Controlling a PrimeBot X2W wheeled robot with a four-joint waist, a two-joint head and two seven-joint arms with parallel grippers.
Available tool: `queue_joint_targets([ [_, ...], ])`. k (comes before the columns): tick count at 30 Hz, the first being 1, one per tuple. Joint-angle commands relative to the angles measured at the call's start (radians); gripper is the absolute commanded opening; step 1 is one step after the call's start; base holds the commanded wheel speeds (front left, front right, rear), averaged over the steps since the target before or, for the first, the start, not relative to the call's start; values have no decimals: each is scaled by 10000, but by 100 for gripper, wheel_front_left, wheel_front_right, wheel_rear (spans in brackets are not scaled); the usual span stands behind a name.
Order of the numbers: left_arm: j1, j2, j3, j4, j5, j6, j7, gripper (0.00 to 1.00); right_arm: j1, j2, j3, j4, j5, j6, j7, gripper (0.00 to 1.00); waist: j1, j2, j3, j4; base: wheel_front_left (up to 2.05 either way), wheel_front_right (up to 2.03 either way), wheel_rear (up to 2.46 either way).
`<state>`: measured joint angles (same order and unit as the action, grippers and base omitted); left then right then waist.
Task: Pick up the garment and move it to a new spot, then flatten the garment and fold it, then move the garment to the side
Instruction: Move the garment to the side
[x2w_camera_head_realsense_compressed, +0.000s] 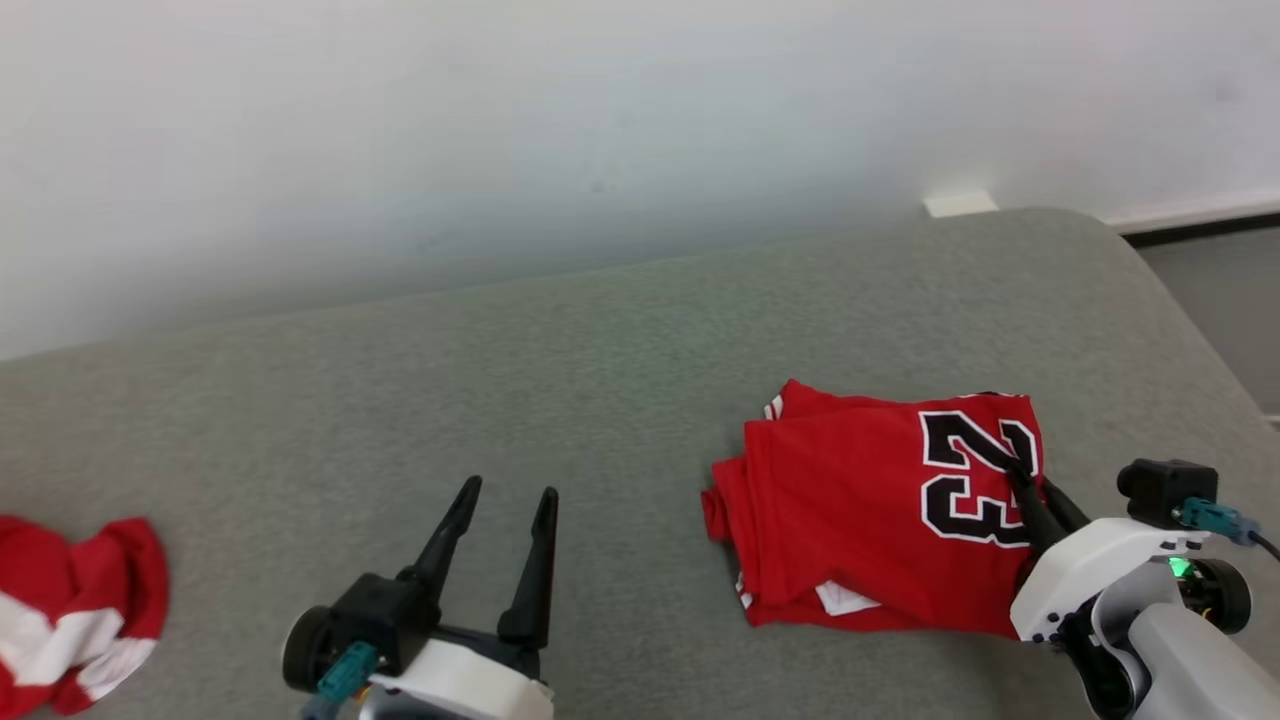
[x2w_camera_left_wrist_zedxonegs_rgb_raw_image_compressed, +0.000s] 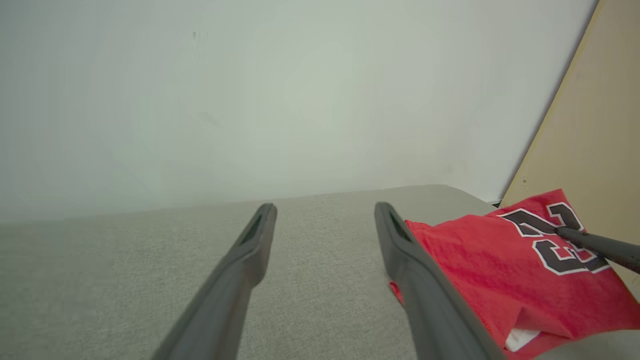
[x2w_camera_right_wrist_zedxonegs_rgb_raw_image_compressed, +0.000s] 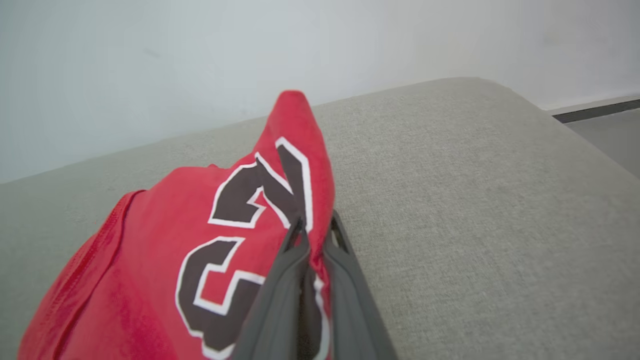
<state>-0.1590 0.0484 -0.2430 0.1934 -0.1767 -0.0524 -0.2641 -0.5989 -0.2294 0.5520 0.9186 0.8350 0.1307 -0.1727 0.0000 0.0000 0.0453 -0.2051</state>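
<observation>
A folded red jersey (x2w_camera_head_realsense_compressed: 860, 520) with a black and white "23" lies on the right of the grey cushioned surface (x2w_camera_head_realsense_compressed: 560, 380). My right gripper (x2w_camera_head_realsense_compressed: 1022, 478) is shut on the jersey's right edge, at the number; in the right wrist view the red cloth (x2w_camera_right_wrist_zedxonegs_rgb_raw_image_compressed: 200, 235) is pinched between the two fingers (x2w_camera_right_wrist_zedxonegs_rgb_raw_image_compressed: 280, 280) and its edge is lifted. My left gripper (x2w_camera_head_realsense_compressed: 508, 492) stands open over bare cushion, left of the jersey, with nothing between its fingers. The left wrist view has the jersey (x2w_camera_left_wrist_zedxonegs_rgb_raw_image_compressed: 505, 270) beyond the right finger (x2w_camera_left_wrist_zedxonegs_rgb_raw_image_compressed: 425, 280).
A crumpled red and white garment (x2w_camera_head_realsense_compressed: 75, 610) lies at the far left edge. A pale wall (x2w_camera_head_realsense_compressed: 600, 120) runs behind the cushion. The cushion's rounded right corner drops off to the floor (x2w_camera_head_realsense_compressed: 1225, 290) at the far right.
</observation>
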Motion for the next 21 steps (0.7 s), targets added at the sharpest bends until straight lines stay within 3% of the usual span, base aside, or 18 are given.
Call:
queue_joint_targets([
  [1,-117,41,-54,40,48,-45,-1,100,-51,-127,-19,-2,64,-3,-97,0,0,0,210,-550,0,0,0],
  [10,-347,44,-503,114,-228,-254,0,100,122,-263,-162,-367,396,-3,-400,0,0,0,577,-1168,0,0,0],
  [21,-1050,44,-616,-47,367,-377,0,100,-1277,-756,-478,-546,496,-3,-612,0,0,0,2062,-376,0,0,0],
])
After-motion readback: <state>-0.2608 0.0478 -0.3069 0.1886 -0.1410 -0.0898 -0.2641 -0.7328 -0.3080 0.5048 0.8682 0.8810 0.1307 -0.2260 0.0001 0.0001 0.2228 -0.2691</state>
